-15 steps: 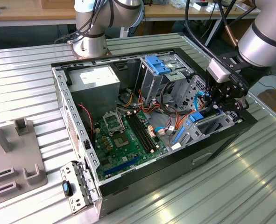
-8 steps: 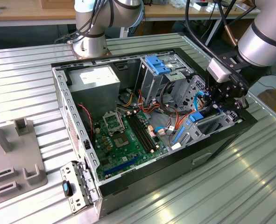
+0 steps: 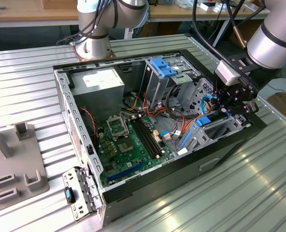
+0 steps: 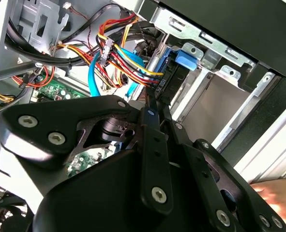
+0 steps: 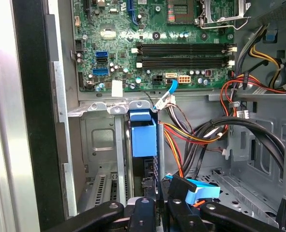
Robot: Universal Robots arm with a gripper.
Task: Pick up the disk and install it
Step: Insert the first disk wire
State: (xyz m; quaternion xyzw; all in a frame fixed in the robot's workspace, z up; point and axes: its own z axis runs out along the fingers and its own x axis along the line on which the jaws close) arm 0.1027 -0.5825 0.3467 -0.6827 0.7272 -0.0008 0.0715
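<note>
The disk [image 3: 204, 121] stands on edge in the grey drive cage [image 3: 225, 129] at the case's front corner, on the exterior view's right. Its blue end tab [image 5: 143, 135] and black slab show in the first wrist view, and the blue tab [image 4: 186, 59] also shows in the second wrist view. My gripper [image 3: 223, 112] hangs directly over the cage. Its fingers [image 4: 151, 121] lie close together on the disk's upper edge. In the first wrist view the gripper [image 5: 159, 205] sits lower in the picture than the blue tab.
The open computer case [image 3: 65, 96] holds a green motherboard [image 3: 128, 145], a grey power supply [image 3: 101, 82], a blue-latched drive cage [image 3: 162, 66] and bundles of red, yellow and blue cables [image 4: 118, 58] next to the bay. A grey fixture [image 3: 12, 164] stands at the exterior view's left.
</note>
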